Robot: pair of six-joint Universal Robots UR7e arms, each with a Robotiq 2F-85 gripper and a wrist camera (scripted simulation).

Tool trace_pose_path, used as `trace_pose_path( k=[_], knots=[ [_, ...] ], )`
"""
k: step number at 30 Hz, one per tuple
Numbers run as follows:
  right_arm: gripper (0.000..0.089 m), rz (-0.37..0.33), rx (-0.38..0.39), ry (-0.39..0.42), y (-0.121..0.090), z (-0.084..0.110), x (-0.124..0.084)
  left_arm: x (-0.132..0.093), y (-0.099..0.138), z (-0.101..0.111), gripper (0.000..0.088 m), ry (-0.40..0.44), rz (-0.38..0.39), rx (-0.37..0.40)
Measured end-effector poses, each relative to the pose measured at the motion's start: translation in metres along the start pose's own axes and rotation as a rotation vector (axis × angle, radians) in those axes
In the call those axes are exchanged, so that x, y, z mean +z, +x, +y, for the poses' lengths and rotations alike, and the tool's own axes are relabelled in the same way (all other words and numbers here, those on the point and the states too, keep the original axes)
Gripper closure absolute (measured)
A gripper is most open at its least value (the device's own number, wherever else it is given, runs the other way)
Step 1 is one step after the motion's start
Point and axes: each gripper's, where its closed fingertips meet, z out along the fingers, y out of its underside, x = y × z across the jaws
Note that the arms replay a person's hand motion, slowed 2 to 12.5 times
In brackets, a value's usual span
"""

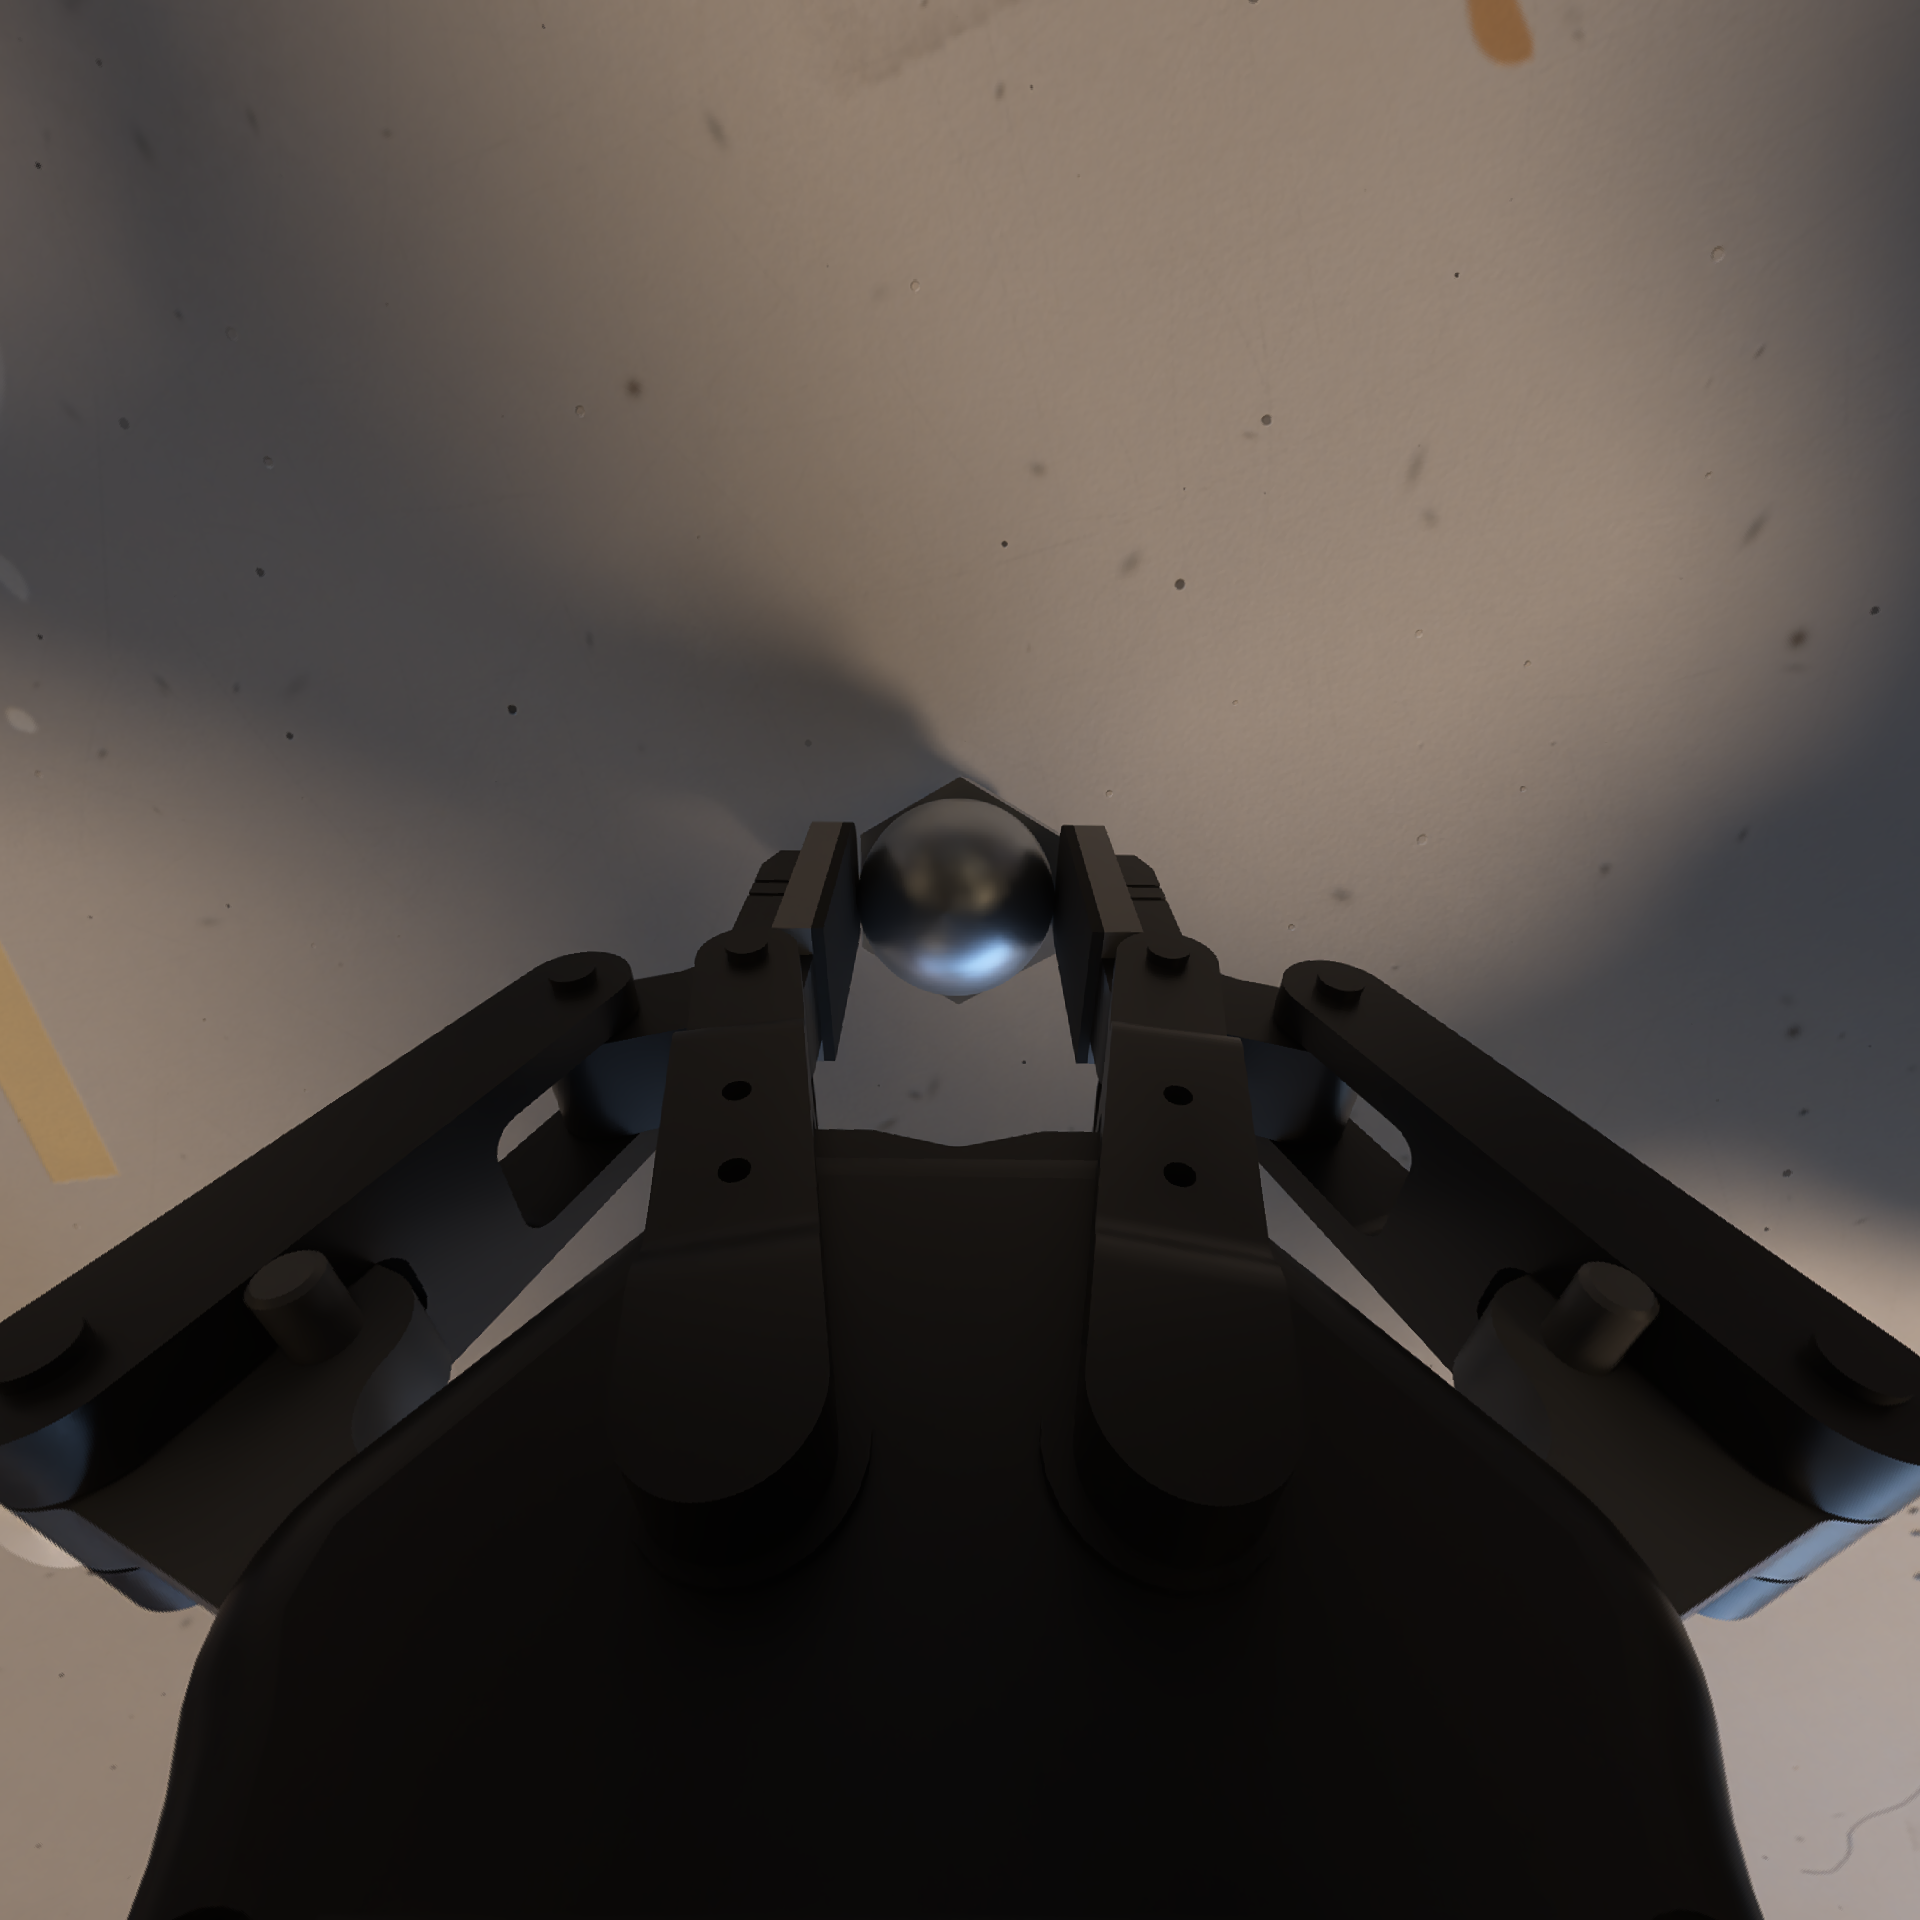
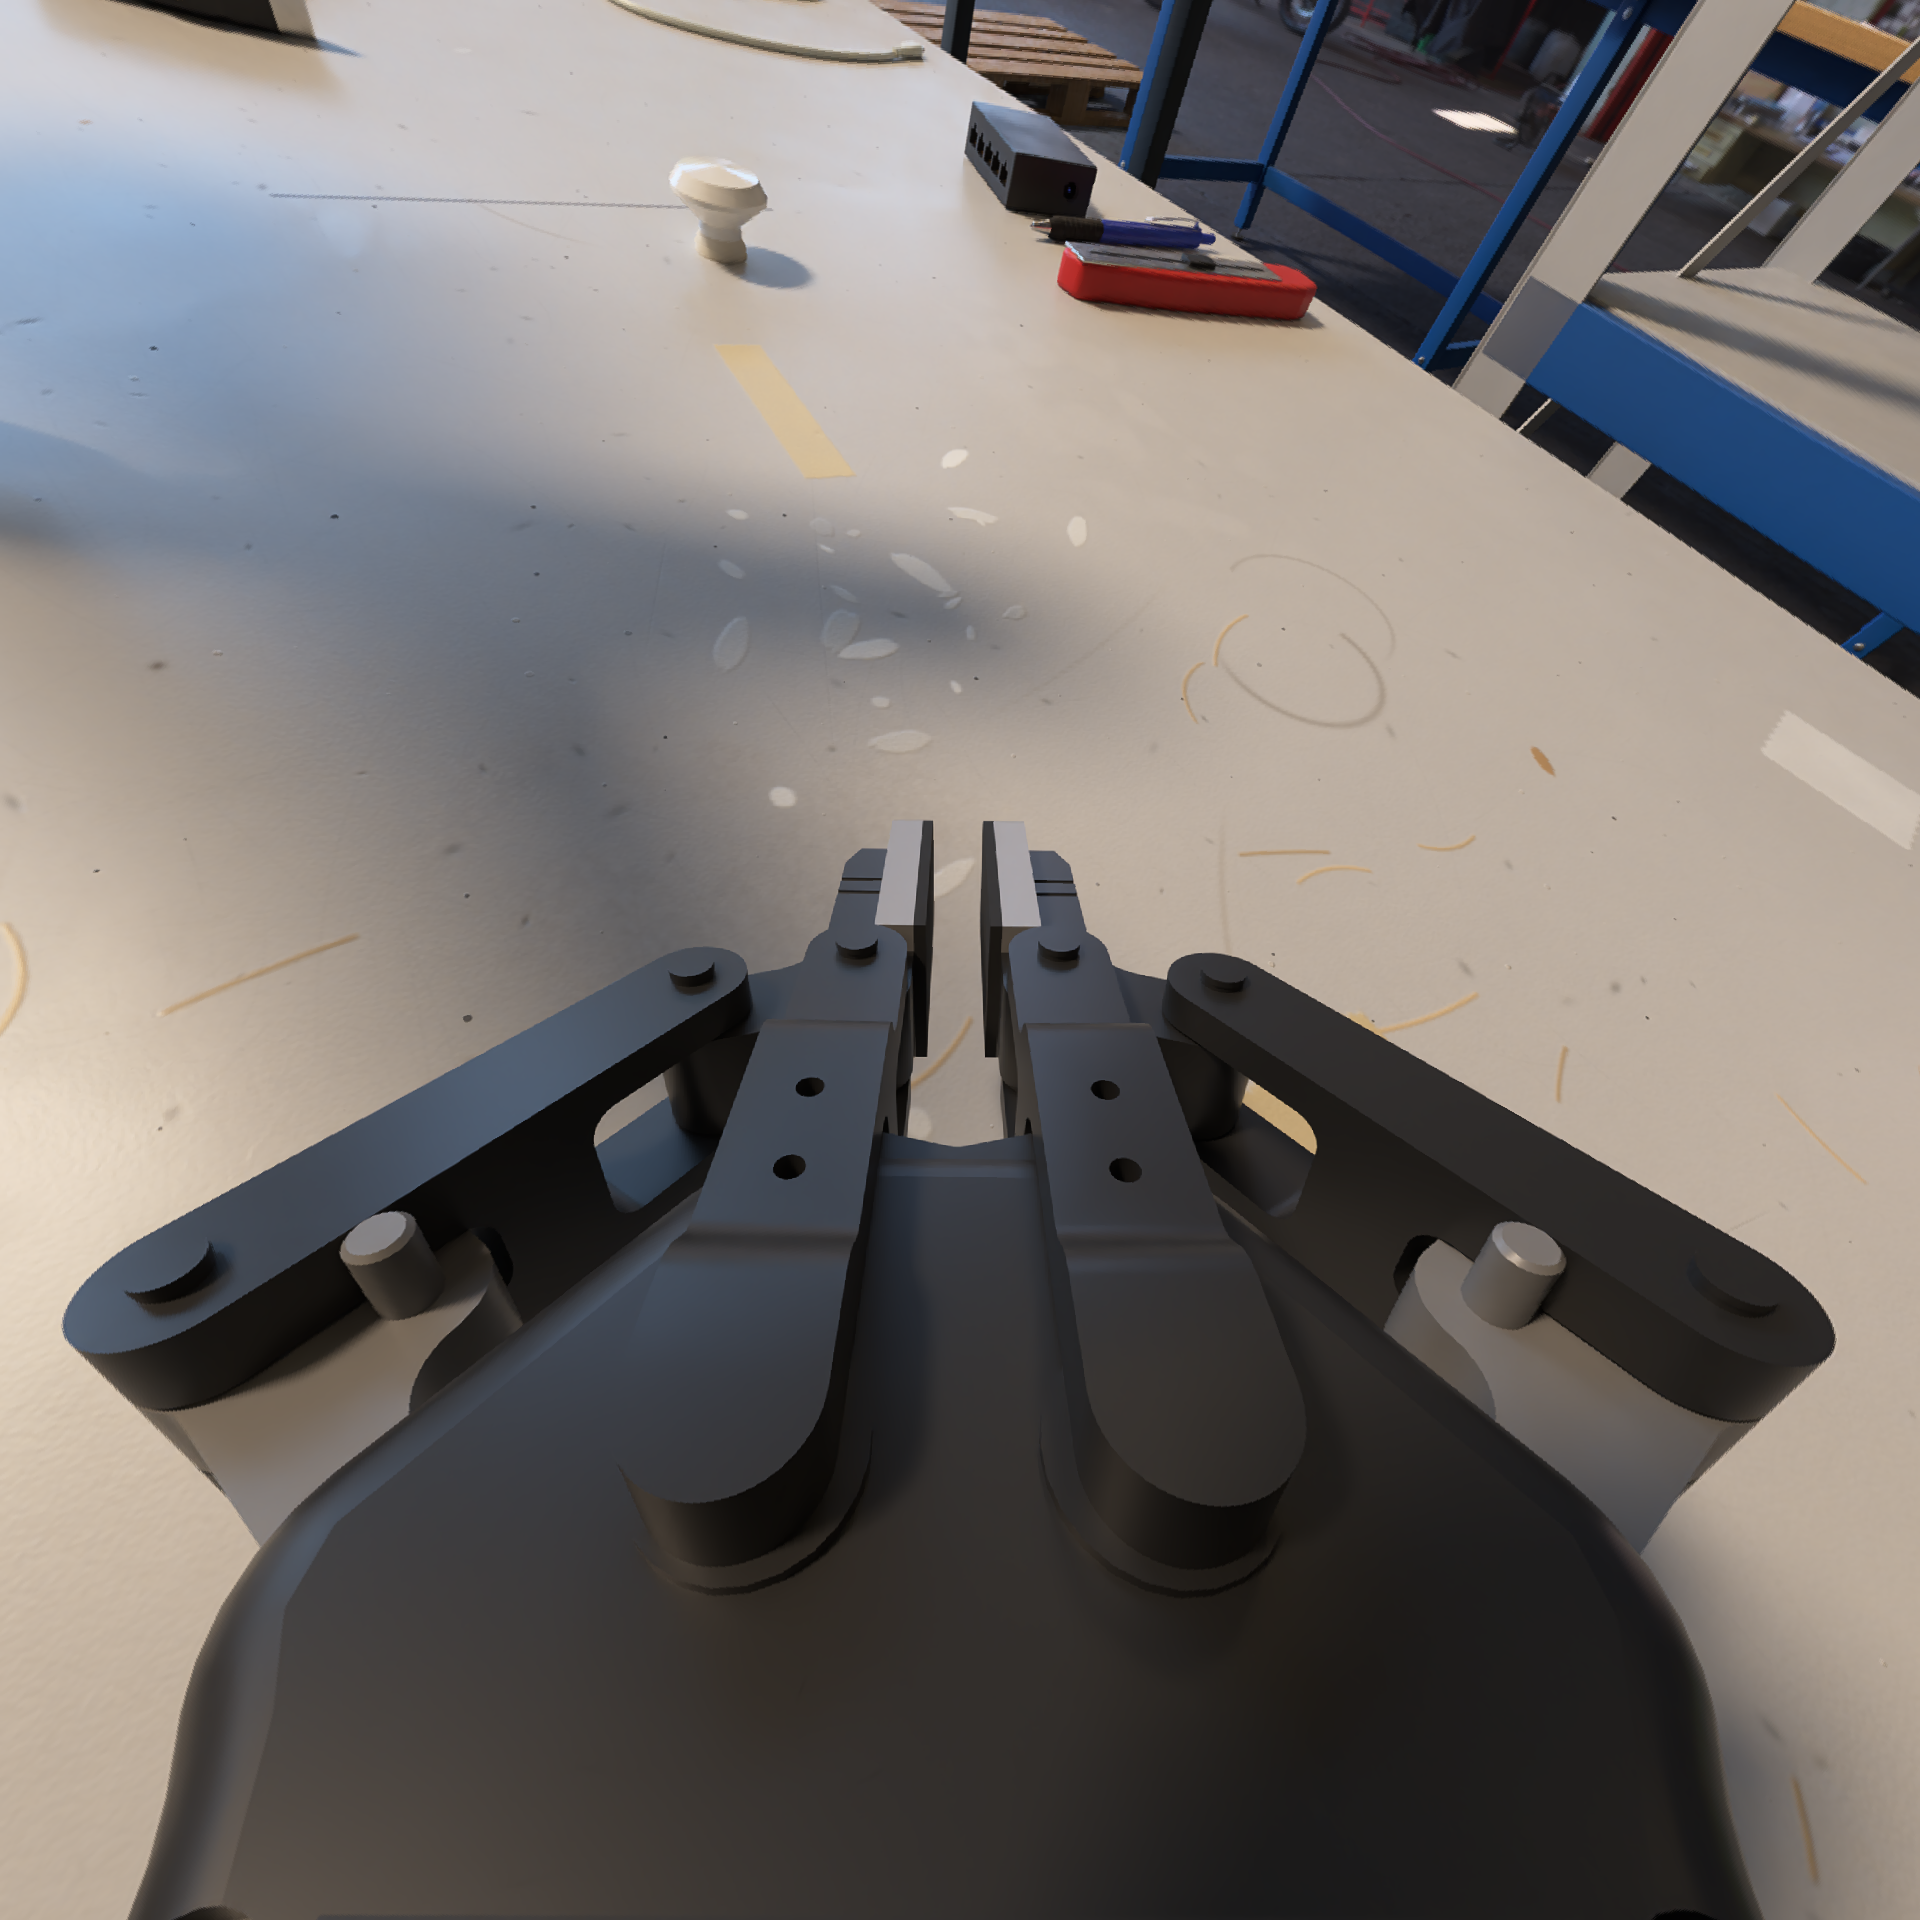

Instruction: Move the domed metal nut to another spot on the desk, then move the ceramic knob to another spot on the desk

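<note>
In the left wrist view, the domed metal nut point(image 1: 956, 899), shiny with a hexagonal base, sits between my left gripper's pads. My left gripper point(image 1: 958, 883) is shut on it, close above the speckled beige desk point(image 1: 1351, 468). Whether the nut touches the desk is unclear. In the right wrist view, the white ceramic knob point(image 2: 719, 206) stands upright on the desk far ahead and to the left. My right gripper point(image 2: 957, 852) is shut and empty, with only a narrow slit between its pads, low over the desk and far from the knob.
In the right wrist view, a black box with ports point(image 2: 1029, 156), a blue pen point(image 2: 1132, 231) and a red flat tool point(image 2: 1184, 281) lie near the desk's right edge. A tan tape strip point(image 2: 784, 410) lies before the knob. Blue shelving frames point(image 2: 1714, 416) stand beyond the edge.
</note>
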Motion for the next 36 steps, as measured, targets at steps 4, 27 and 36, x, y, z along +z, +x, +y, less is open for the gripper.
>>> trace_pose_path(
  k=[4, 27, 36],
  knots=[
    [0.0810, -0.001, -0.002, -0.001, 0.000, 0.000, 0.000, 0.001, -0.001, -0.001, 0.0539, 0.004, 0.007, 0.012],
    [0.0810, -0.009, -0.006, -0.011, -0.002, 0.001, 0.001, 0.013, 0.008, -0.002, 0.0539, 0.000, 0.035, 0.079],
    [0.0810, -0.011, -0.009, -0.016, -0.002, 0.002, 0.002, 0.017, 0.010, -0.006, 0.0540, 0.035, 0.040, 0.104]
  ],
)
